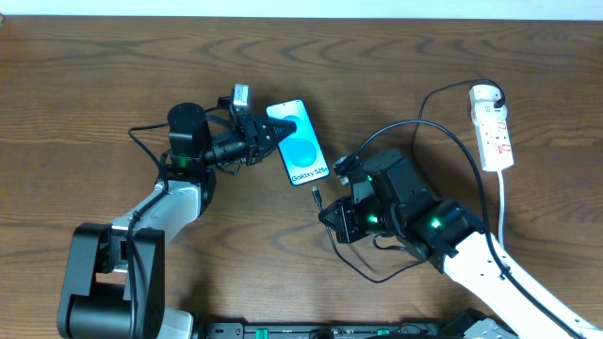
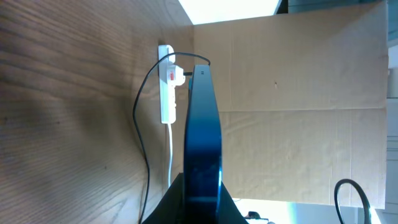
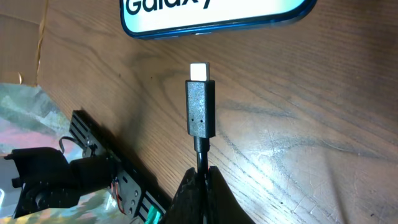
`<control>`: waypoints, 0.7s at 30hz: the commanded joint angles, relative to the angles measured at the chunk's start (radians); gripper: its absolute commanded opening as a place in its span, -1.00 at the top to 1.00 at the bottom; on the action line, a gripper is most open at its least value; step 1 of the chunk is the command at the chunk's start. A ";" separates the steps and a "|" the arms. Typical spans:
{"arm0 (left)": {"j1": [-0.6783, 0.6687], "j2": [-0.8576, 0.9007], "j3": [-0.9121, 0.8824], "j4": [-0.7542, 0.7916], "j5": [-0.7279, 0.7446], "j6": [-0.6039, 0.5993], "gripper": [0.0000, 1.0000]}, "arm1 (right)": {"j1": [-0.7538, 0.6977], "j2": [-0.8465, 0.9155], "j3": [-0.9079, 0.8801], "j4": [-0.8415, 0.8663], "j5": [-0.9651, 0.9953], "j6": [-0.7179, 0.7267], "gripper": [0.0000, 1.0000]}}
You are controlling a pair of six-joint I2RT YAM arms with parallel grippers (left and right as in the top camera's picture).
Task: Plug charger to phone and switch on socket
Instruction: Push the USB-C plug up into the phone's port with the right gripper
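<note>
The phone (image 1: 300, 143) is held up above the table's middle, cyan screen up with black "Galaxy" text. My left gripper (image 1: 276, 135) is shut on its left side; in the left wrist view the phone (image 2: 202, 137) stands edge-on between the fingers. My right gripper (image 1: 327, 215) is shut on the charger's black cable, just behind the plug (image 1: 317, 198). In the right wrist view the plug (image 3: 200, 106) points its metal tip at the phone's bottom edge (image 3: 211, 15), a short gap apart. The white socket (image 1: 492, 127) lies at the far right, with the charger cable looping to it.
The socket's white cord (image 1: 502, 207) runs toward the front edge beside my right arm. A cardboard wall (image 2: 298, 68) stands behind the table in the left wrist view. Black equipment (image 1: 330, 330) sits along the front edge.
</note>
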 commanded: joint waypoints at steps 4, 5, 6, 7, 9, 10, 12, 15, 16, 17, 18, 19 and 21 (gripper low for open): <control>-0.002 -0.002 0.017 0.016 0.047 -0.013 0.85 | 0.005 0.004 -0.003 0.011 0.011 0.014 0.98; -0.002 -0.002 0.017 0.016 0.050 -0.013 0.86 | 0.004 0.004 -0.003 0.013 0.011 0.014 0.98; -0.002 -0.002 0.017 0.016 0.052 -0.013 0.85 | 0.004 0.004 -0.003 0.018 0.011 0.014 0.98; -0.002 -0.002 0.017 0.016 0.052 -0.013 0.85 | 0.004 0.004 -0.003 0.021 0.011 0.014 0.98; -0.002 -0.002 0.017 0.016 0.051 -0.013 0.86 | 0.004 0.004 -0.003 0.024 0.011 0.014 0.98; -0.002 -0.002 0.017 0.016 0.052 -0.013 0.85 | 0.005 0.004 -0.003 0.026 0.011 0.014 0.98; -0.002 -0.002 0.017 0.016 0.052 -0.016 0.86 | 0.005 0.004 -0.003 0.026 0.011 0.014 0.98; -0.002 -0.002 0.017 0.016 0.051 -0.032 0.85 | 0.005 0.006 -0.003 0.027 0.011 0.023 0.98; -0.002 -0.002 0.017 0.016 0.051 -0.032 0.85 | 0.005 0.008 -0.003 0.028 0.011 0.031 0.98; -0.002 -0.002 0.017 0.016 0.051 -0.036 0.85 | 0.005 0.011 -0.003 0.031 0.008 0.033 0.98; -0.002 -0.002 0.017 0.016 0.051 -0.040 0.85 | 0.005 0.013 -0.003 0.034 0.002 0.033 0.98; -0.002 -0.002 0.017 0.016 0.051 -0.048 0.85 | 0.005 0.016 -0.003 0.038 -0.008 0.033 0.98; -0.002 -0.002 0.017 0.016 0.049 -0.051 0.85 | 0.005 0.019 -0.003 0.042 -0.011 0.033 0.98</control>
